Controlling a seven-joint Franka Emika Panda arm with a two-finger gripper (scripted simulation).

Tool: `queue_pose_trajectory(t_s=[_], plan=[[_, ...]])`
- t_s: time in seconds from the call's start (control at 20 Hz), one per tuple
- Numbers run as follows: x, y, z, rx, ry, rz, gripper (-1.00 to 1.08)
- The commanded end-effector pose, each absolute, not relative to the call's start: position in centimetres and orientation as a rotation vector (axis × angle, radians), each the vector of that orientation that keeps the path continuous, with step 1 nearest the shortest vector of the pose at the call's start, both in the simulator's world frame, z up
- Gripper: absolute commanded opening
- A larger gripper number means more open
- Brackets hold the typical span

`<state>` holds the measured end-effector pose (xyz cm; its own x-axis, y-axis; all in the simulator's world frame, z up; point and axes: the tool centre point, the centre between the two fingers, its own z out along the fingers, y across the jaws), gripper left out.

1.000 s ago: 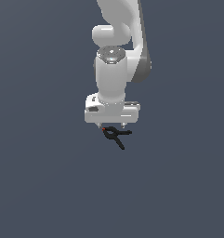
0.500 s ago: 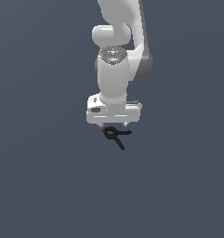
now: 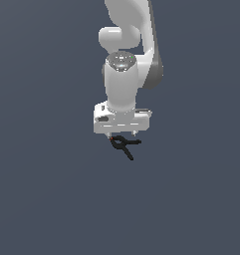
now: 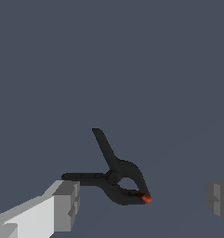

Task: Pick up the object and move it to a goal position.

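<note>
Black clamp-shaped object (image 4: 117, 179) sat low in the wrist frame, between the 2 spread fingers (image 4: 64, 204), nearer 1 than the other. Gripper (image 3: 122, 134) was released, hovering directly above; object's handles splayed across the closing line.

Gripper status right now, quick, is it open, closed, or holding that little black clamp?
Gripper: open, fingers spread on either side of the black clamp, not shut on it.
</note>
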<state>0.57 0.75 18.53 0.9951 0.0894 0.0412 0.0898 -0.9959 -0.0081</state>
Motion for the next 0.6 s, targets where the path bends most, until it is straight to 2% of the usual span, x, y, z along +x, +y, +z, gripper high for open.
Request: queue_pose_trajectory(t_s=[0.0, 0.55], plan=[[0.4, 0.7, 18.1, -3.128, -0.186, -0.061, 1.0], [-0.8, 0.8, 14.9, -3.096, -0.576, -0.039, 1.0]])
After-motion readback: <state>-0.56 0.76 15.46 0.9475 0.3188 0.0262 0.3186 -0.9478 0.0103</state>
